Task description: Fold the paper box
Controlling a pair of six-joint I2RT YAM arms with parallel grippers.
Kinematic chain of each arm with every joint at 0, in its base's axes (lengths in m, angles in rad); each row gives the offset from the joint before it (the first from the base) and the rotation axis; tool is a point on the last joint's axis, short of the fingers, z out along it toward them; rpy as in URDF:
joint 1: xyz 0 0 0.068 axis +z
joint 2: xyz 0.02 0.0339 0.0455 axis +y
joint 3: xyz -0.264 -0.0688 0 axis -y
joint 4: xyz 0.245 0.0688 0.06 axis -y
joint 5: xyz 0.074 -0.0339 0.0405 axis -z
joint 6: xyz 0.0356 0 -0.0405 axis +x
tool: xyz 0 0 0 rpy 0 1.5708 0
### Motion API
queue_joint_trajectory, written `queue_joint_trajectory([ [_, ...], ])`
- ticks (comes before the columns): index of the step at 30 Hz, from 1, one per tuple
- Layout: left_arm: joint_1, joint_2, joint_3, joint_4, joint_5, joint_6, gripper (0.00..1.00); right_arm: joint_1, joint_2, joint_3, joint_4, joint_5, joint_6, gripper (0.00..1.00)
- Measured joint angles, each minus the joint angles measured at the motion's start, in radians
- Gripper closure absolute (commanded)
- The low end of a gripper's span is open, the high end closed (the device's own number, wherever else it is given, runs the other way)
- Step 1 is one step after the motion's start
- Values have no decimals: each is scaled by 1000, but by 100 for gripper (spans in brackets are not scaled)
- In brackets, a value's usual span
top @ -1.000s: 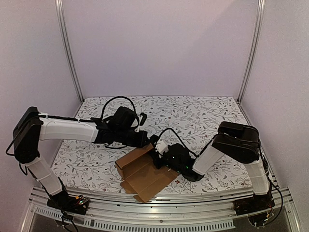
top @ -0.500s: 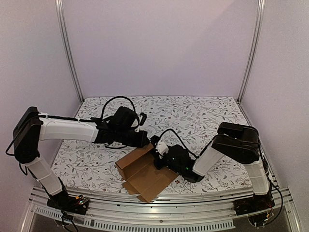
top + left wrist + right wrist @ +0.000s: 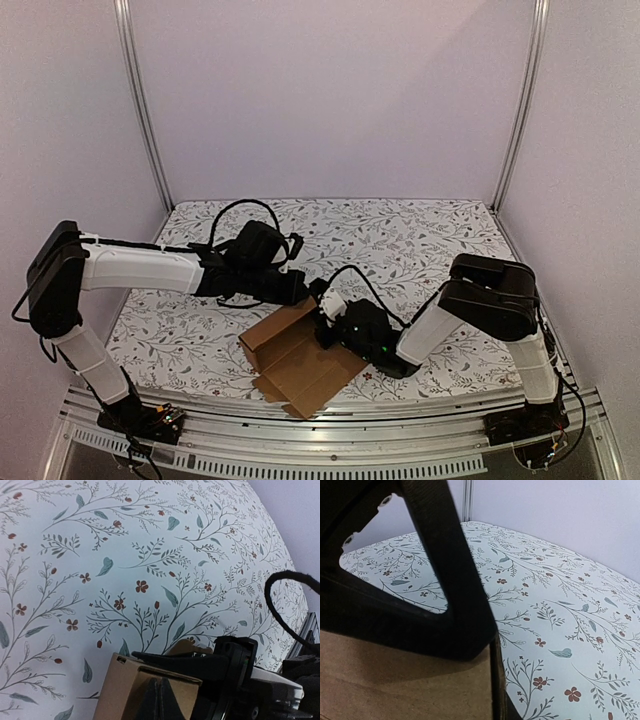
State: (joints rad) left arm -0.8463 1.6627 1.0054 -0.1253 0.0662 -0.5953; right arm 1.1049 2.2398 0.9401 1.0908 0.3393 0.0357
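Note:
The paper box (image 3: pixel 300 365), plain brown cardboard, lies half folded near the table's front edge with one wall raised at its far side. My left gripper (image 3: pixel 300 293) is at that raised wall. In the left wrist view its fingers (image 3: pixel 160 700) are shut together against the cardboard (image 3: pixel 120 690), with nothing between them. My right gripper (image 3: pixel 325 322) reaches in from the right at the same corner. In the right wrist view a brown flap (image 3: pixel 395 685) sits between its broad black finger (image 3: pixel 445 580) and a thin dark one, the right gripper (image 3: pixel 492 655) still closing on that flap.
A floral cloth (image 3: pixel 420 240) covers the table, which has pale walls on three sides. A metal rail (image 3: pixel 330 420) runs along the front edge. Black cables (image 3: pixel 235 210) loop over the left arm, and one arcs into the left wrist view (image 3: pixel 280 580).
The right gripper has closed further at the box's corner. The left arm and the box look unchanged.

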Motion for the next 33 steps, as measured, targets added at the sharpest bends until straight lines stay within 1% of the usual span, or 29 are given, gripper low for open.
queue_joint_trajectory([
  [6, 0, 0, 0, 0, 0, 0, 100, 1, 0, 12, 3, 18, 0, 88],
  [8, 0, 0, 0, 0, 0, 0, 100, 1, 0, 22, 3, 22, -1, 95],
  [11, 0, 0, 0, -2, -7, -1, 100, 1, 0, 32, -6, 27, 3, 100],
  [21, 0, -4, 0, -8, -22, -8, 100, 9, 2, 48, -26, 50, 6, 100],
  [26, -2, -11, 0, -19, -22, -8, 100, 14, 2, 49, -26, 52, 0, 73],
  [28, -4, -11, 0, -23, -22, -9, 100, 17, 2, 49, -19, 56, -13, 70],
  [33, -6, -11, 0, -23, -23, -11, 100, 22, 2, 49, -18, 71, -16, 70],
])
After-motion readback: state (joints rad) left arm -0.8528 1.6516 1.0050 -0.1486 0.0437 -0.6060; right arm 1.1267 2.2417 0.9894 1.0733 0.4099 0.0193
